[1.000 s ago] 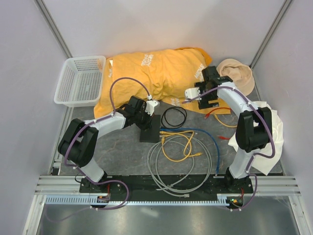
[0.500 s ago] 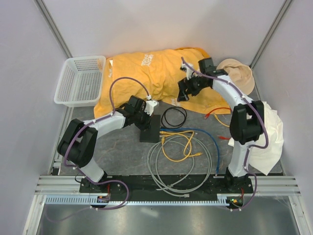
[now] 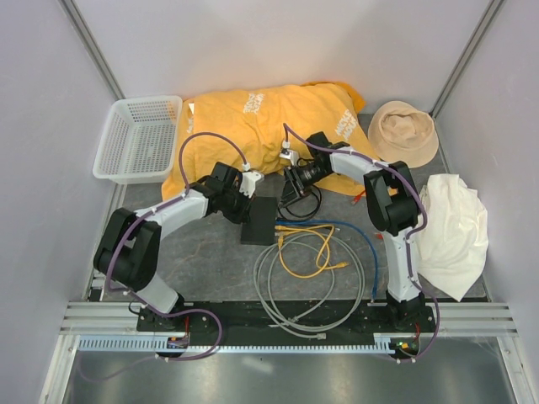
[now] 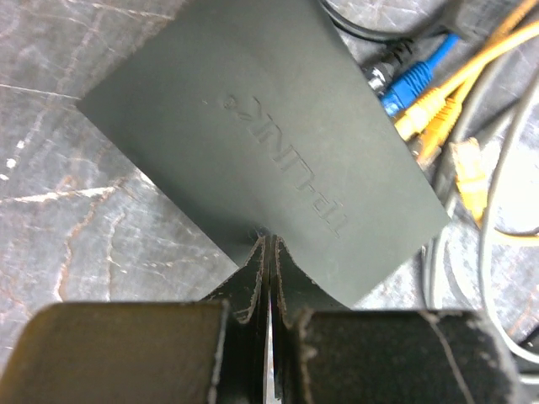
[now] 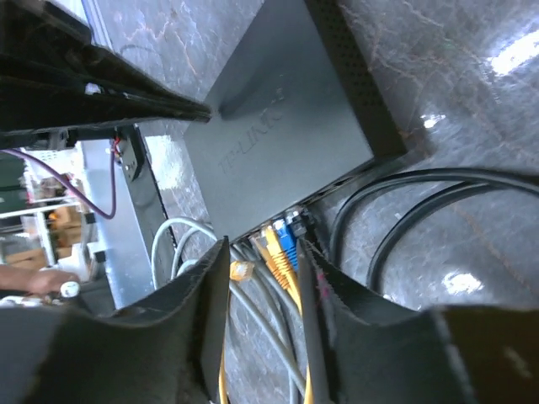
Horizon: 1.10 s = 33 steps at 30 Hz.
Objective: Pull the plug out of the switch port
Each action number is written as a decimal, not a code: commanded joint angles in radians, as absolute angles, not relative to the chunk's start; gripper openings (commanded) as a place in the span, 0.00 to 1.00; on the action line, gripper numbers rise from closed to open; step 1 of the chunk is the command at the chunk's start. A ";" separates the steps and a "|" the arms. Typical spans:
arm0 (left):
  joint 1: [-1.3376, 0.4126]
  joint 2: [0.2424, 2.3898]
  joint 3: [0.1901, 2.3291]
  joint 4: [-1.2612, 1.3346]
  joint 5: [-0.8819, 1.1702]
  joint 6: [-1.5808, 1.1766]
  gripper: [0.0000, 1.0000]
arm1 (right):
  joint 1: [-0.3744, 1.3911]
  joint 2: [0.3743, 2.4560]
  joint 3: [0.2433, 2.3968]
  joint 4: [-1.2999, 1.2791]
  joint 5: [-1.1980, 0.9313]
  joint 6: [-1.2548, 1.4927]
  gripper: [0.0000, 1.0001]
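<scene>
Okay, approach step. Left jaws together, pressing on the switch (image 3: 258,222) mid-table. Right jaws apart, hovering over the yellow and blue plugs (image 5: 278,246) at its ports. Next I close on one, pull straight out.

You see the black switch (image 5: 286,126) lying across the upper middle of the frame, lettering up. A blue plug (image 5: 292,229) and yellow plugs (image 5: 271,246) sit at its lower edge, visible through the gap between the parted fingers (image 5: 202,311) of your right gripper (image 5: 263,252). A black cable (image 5: 421,181) loops at the right.
</scene>
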<state>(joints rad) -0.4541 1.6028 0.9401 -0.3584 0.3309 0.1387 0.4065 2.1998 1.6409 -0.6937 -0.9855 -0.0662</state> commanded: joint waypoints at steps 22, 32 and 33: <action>-0.466 1.535 0.922 -0.437 0.446 0.064 0.02 | 0.449 2.250 1.621 -0.612 -0.754 0.014 0.25; -0.482 1.535 0.954 -0.462 0.515 0.083 0.02 | 0.443 2.217 1.627 -0.597 -0.888 -0.072 0.48; -0.482 1.537 0.960 -0.460 0.512 0.084 0.02 | 0.442 2.223 1.641 -0.612 -0.885 -0.072 0.48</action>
